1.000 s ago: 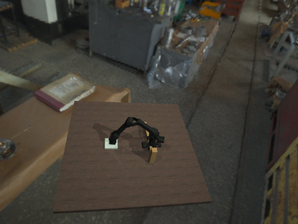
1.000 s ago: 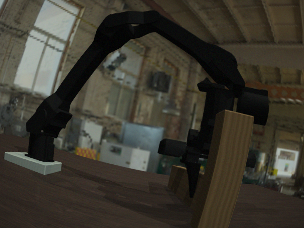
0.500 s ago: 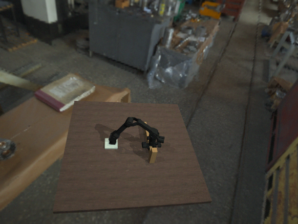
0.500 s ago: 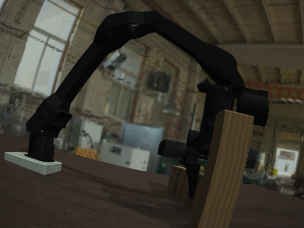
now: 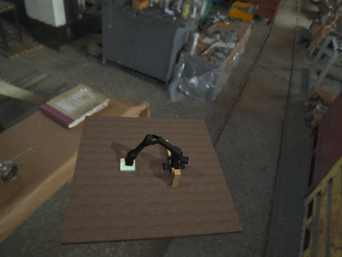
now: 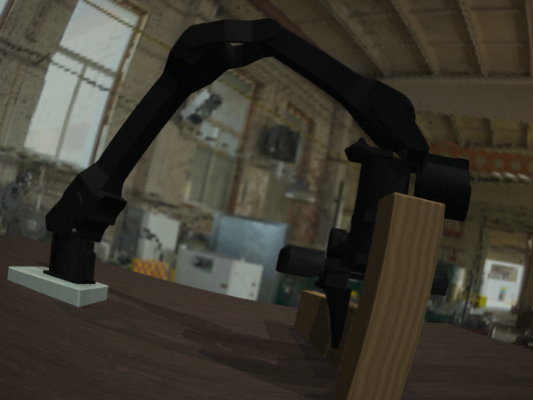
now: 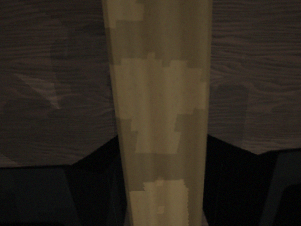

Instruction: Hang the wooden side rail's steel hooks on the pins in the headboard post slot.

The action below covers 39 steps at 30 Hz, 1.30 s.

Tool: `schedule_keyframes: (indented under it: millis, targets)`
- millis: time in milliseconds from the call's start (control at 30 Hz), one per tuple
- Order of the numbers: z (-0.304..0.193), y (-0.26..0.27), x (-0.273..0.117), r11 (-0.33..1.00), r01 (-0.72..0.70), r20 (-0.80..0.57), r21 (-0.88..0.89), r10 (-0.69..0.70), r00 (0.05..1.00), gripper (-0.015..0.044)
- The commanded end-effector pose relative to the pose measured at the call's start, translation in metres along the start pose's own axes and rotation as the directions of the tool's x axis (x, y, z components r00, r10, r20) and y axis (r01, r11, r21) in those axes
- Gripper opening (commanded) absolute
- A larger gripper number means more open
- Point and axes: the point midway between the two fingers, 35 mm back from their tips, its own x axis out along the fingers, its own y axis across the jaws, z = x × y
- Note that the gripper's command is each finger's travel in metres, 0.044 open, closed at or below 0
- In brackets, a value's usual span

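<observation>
The wooden headboard post (image 5: 175, 180) (image 6: 395, 297) stands upright on the table. The wooden side rail (image 5: 169, 152) (image 6: 309, 318) (image 7: 160, 104) runs from behind the post towards the back of the table. Its far end appears low, at the table top. My gripper (image 5: 174, 168) (image 6: 340, 334) (image 7: 156, 133) points down just behind the post and is shut on the rail, with a finger on each side of it in the wrist view. The steel hooks, the post's slot and its pins are hidden, so whether the hooks sit on the pins cannot be told.
The arm's pale base plate (image 5: 127, 168) (image 6: 79, 294) is on the table (image 5: 146, 216) (image 6: 175, 371), left of the rail. The arm arches from it over to the rail. The table's right edge lies beyond the post and rail in the top view.
</observation>
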Motion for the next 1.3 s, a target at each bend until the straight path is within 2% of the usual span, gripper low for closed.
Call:
schedule_keyframes:
  millis: [0,400,567,667,867,1067,1267]
  targets:
    - [-0.001,-0.001,0.001,1.000,0.004,-0.007,0.003,-0.004,1.000,0.0000]
    - [0.000,0.000,0.000,1.000,0.000,0.000,0.000,0.000,1.000,0.0315]
    - [0.000,0.000,-0.027,1.000,0.002,-0.004,0.002,-0.002,1.000,0.0440]
    - [0.000,0.000,-0.040,1.000,0.004,-0.006,0.003,-0.004,1.000,0.0440]
    - [0.000,0.000,-0.040,1.000,0.004,-0.006,0.003,-0.004,1.000,0.0440]
    - [0.029,-0.001,-0.040,1.000,0.004,-0.003,0.003,-0.004,1.000,0.0440]
    - [0.028,-0.002,-0.037,1.000,-0.003,-0.002,-0.006,0.003,1.000,0.0440]
